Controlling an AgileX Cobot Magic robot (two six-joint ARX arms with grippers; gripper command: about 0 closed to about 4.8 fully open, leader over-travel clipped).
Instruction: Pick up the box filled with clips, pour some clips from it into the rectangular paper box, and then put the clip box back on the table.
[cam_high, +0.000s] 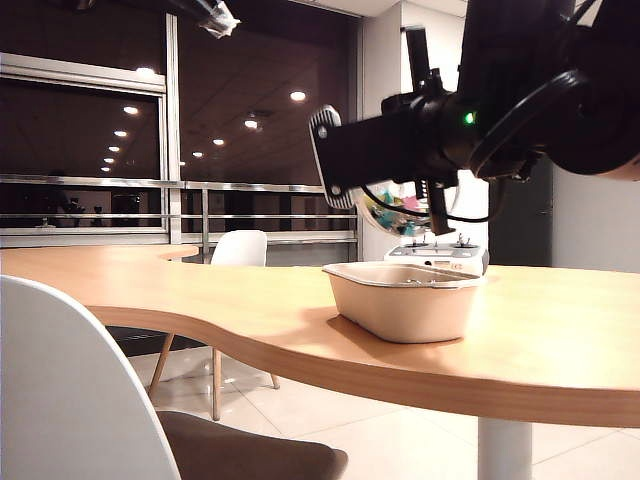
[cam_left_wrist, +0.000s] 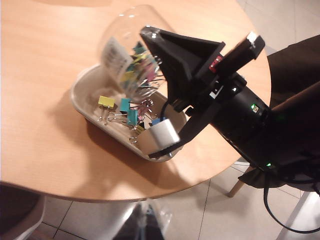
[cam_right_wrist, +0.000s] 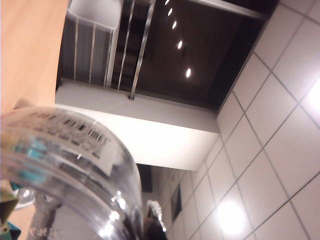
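Tilting over your paper box (cam_left_wrist: 87, 102): right gripper (cam_left_wrist: 165, 100) pinching clip box (cam_left_wrist: 127, 55) | grey device (cam_high: 437, 256) behind (table edge (cam_high: 300, 345) near) | left gripper in view

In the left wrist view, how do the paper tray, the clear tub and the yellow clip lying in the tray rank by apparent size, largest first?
1. Paper tray, partly hidden by the tub and right gripper.
2. Clear tub, held tilted above the tray, so nearer the camera; the tray looks wider anyway.
3. Yellow clip, clearly smallest.
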